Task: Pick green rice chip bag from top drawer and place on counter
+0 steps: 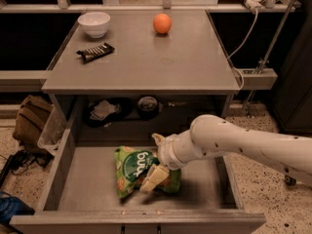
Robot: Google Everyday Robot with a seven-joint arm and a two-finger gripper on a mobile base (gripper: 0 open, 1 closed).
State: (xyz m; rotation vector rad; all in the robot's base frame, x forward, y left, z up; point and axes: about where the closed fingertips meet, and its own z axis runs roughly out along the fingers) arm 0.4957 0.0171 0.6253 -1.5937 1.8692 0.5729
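The green rice chip bag (129, 167) lies flat on the bottom of the open top drawer (83, 189), a little left of the middle. My gripper (153, 160) has reached down into the drawer from the right and is at the bag's right end. It is open: one finger (157, 139) stands beyond the bag's far edge and the other (150, 178) lies over the bag's near right part. The bag rests on the drawer floor. The grey counter (161, 62) is directly above the drawer.
On the counter are a white bowl (94, 23) at the back left, an orange (162, 23) at the back middle and a black candy bar (95, 51) at the left. Under the counter, behind the drawer, lie dark objects (147, 104). A brown bag (31, 121) sits on the floor at the left.
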